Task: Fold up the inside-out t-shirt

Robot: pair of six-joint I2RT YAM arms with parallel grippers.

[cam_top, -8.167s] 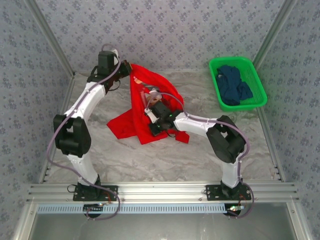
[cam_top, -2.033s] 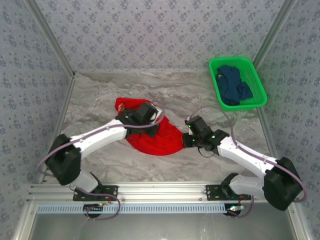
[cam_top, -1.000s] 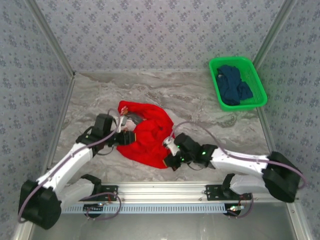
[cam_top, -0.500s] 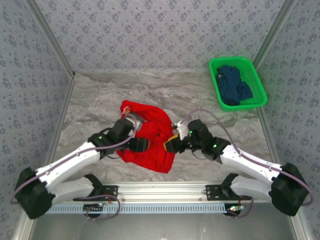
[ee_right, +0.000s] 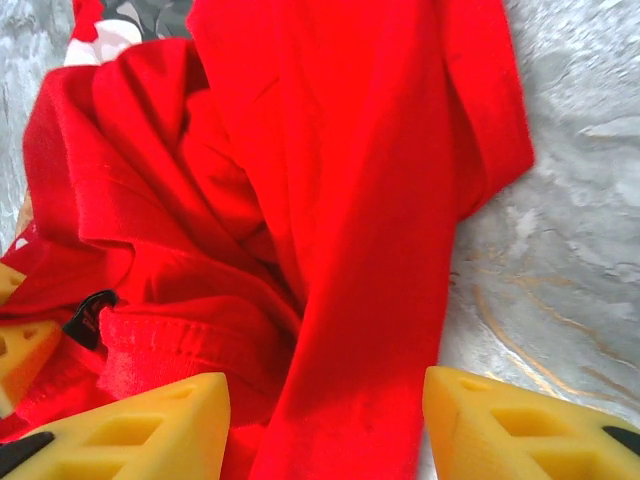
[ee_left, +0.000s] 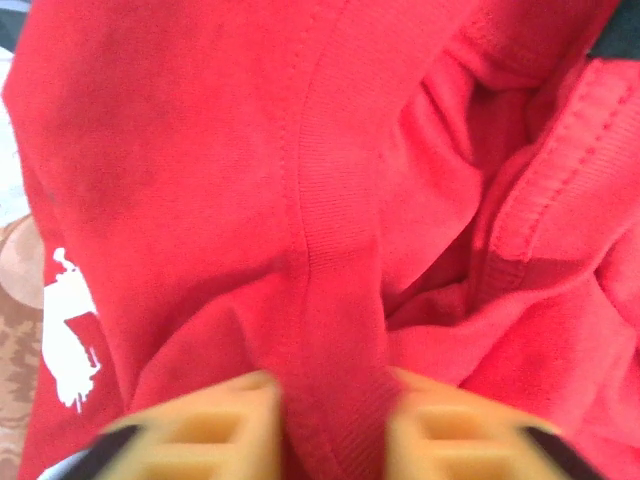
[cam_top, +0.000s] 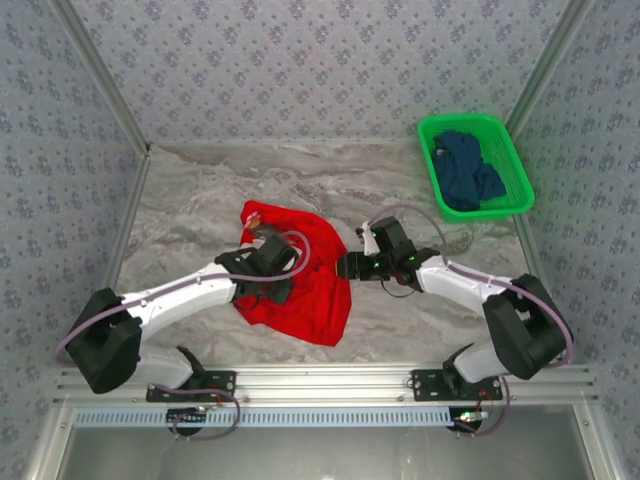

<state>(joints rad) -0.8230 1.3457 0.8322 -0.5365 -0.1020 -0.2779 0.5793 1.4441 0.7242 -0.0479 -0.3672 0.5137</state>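
Top external view: red t-shirt crumpled on the marble table, well left of the green basket and nearer the arm bases
Basket contents: dark navy garment
Left gripper: closing on a seamed ridge of the red t-shirt, on the heap's side away from the green basket
Right gripper: released, fingers spread wide over the cloth edge facing the green basket
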